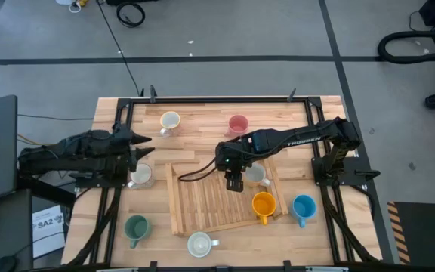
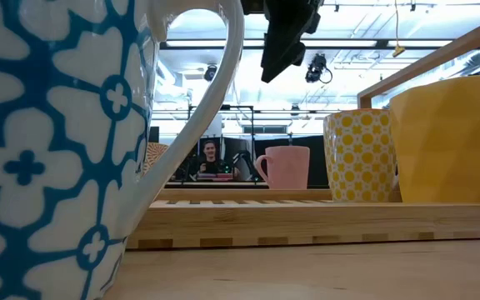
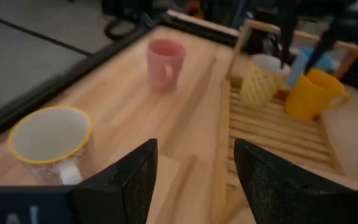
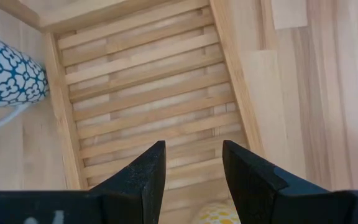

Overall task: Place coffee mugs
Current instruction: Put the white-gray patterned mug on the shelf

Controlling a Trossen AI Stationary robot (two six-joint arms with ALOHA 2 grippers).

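My right gripper (image 1: 234, 182) hangs open and empty above the slatted wooden tray (image 1: 202, 204), fingers pointing down; it also shows in the low view (image 2: 286, 42) and its own wrist view (image 4: 192, 171). On the tray stand an orange mug (image 1: 263, 204) and a yellow-patterned pale mug (image 1: 257, 175). On the table stand a pink mug (image 1: 238, 125), a cream mug (image 1: 171, 121), a pale mug (image 1: 140, 175), a dark green mug (image 1: 136, 227), a blue mug (image 1: 303, 206) and a white blue-patterned mug (image 1: 200, 244). My left gripper (image 3: 194, 180) moves, open, at the table's left (image 1: 138, 147).
The tray's raised rim (image 4: 58, 106) runs around the slats. The blue-patterned mug (image 2: 65, 142) stands just outside the tray's near rim. Black frame rails (image 1: 119, 121) border the table. A person shows far behind the table (image 2: 211, 158).
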